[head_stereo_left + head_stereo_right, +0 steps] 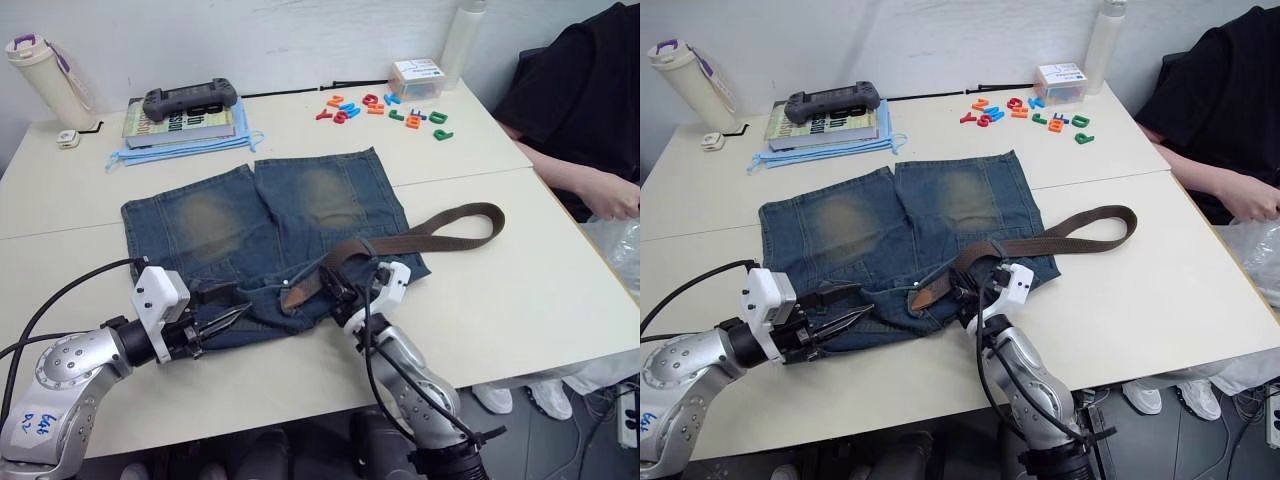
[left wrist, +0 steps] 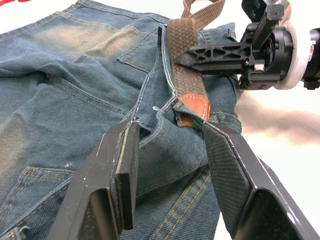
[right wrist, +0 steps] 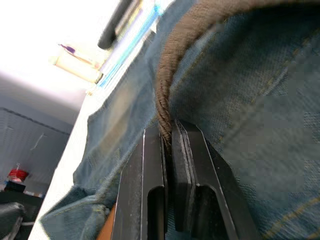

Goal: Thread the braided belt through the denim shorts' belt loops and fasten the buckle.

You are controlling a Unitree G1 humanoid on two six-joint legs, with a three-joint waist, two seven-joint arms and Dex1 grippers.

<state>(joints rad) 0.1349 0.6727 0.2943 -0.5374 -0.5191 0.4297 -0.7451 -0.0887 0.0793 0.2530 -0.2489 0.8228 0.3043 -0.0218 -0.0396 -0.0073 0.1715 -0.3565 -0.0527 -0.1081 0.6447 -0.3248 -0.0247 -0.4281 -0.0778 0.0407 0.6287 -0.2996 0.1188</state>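
The braided belt (image 1: pixel 400 243) lies across the right half of the denim shorts (image 1: pixel 262 236), its far end looping onto bare table (image 1: pixel 520 290) beyond the shorts' right edge. The tan leather tip (image 2: pixel 192 106) rests at the waistband near the fly, close to the near table edge. The shorts lie flat with the waistband toward the robot and the legs pointing away. Open tabletop extends to the right of the shorts and along the near edge. Behind the shorts sit a book (image 1: pixel 180 122) carrying a game controller (image 1: pixel 190 98), scattered letter magnets (image 1: pixel 385 110) and a bottle (image 1: pixel 40 75).

The right gripper (image 1: pixel 335 290) reaches over the waistband, fingers clamped on the belt edge-on just behind the tip. The left gripper (image 1: pixel 225 318) hovers at the waistband's near-left edge, pointing toward the tip, fingers (image 2: pixel 122 170) spread apart over the denim.
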